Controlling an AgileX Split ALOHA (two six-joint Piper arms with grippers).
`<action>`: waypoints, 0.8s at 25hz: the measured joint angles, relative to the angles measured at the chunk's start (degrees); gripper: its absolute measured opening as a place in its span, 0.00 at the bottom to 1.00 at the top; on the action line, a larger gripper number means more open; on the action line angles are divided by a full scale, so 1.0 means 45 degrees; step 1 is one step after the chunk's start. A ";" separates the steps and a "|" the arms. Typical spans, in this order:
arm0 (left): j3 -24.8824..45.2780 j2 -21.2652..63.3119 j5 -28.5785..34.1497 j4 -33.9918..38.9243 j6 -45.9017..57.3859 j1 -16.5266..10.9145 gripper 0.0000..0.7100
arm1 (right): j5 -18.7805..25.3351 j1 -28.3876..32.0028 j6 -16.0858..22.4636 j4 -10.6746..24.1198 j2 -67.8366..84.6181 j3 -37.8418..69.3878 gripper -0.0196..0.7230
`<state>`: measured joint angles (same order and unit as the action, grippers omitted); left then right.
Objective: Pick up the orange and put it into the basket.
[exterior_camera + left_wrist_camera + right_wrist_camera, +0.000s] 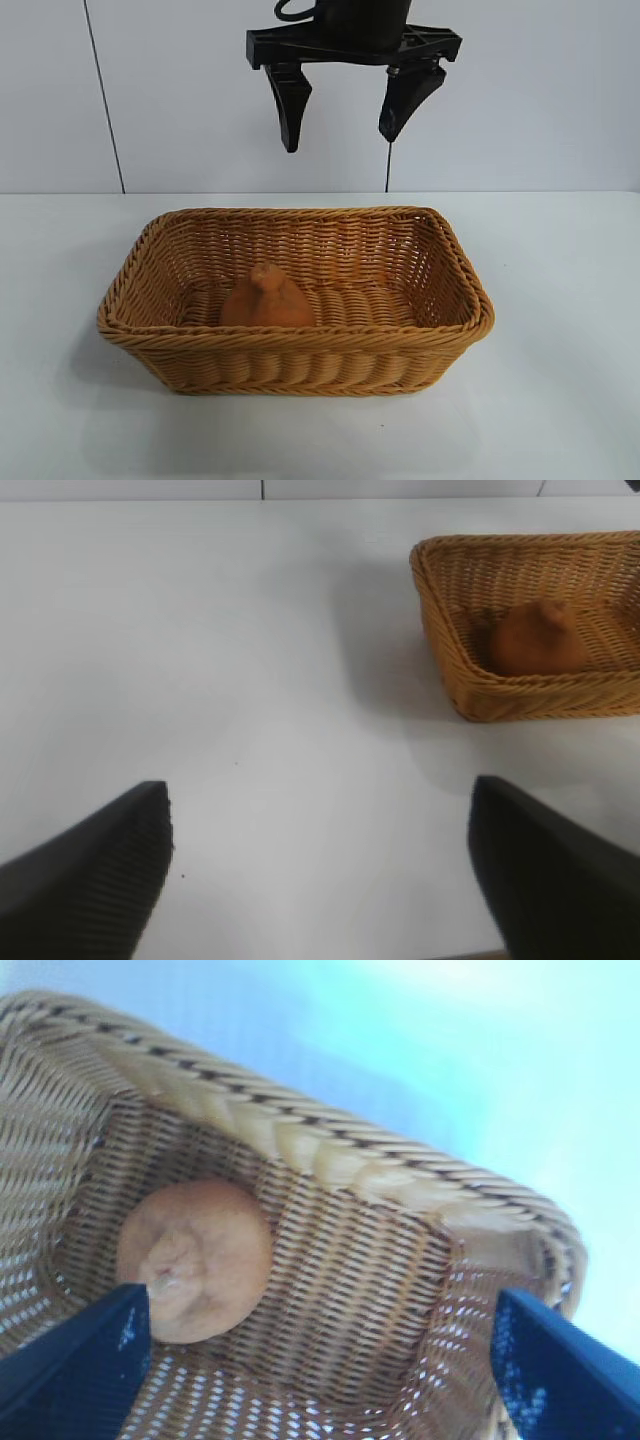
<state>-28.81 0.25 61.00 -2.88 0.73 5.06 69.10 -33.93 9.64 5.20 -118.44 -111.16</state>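
**Ana:** Two grippers are showing, and neither is pinching anything. The right gripper (344, 120) is hanging high above the basket (300, 345), jaws spread wide and empty. The left gripper (320, 880) is sitting well off to the side over the bare table (250, 660), jaws also spread.

**Ben:** And the orange (267, 298)?

**Ana:** It is lying on the basket floor, toward the left end in the exterior view, close to the near wall. I am reading the job as essentially finished.

**Ben:** What could be going wrong from here, then?

**Ana:** Little, I think. If the right arm is dropping back or swinging low on its way out, a finger could be catching the braided rim and dragging the light basket, perhaps tipping it. The fruit itself looks settled.

**Ben:** Which way is it pointing?

**Ana:** Its knob is pointing up, leaning slightly. It is squat, so the stem axis is standing near upright while the wider girth is lying flat on the weave.
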 joint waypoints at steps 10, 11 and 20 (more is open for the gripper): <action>0.0000 0.0000 -0.0028 -0.0011 0.0000 0.0000 0.82 | 0.0165 0.3643 -0.0312 0.0450 0.0000 0.0000 0.89; 0.0000 0.0000 -0.0028 -0.0011 0.0000 0.0000 0.82 | 0.0180 0.4072 -0.0310 0.0483 0.0000 0.0000 0.89; 0.0000 0.0000 -0.0028 0.0000 0.0000 0.0000 0.82 | 0.0183 0.6412 -0.0547 0.0480 0.0000 0.0064 0.89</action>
<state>-28.81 0.25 60.87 -2.88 0.73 5.06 69.93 -5.07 7.18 7.36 -118.44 -110.87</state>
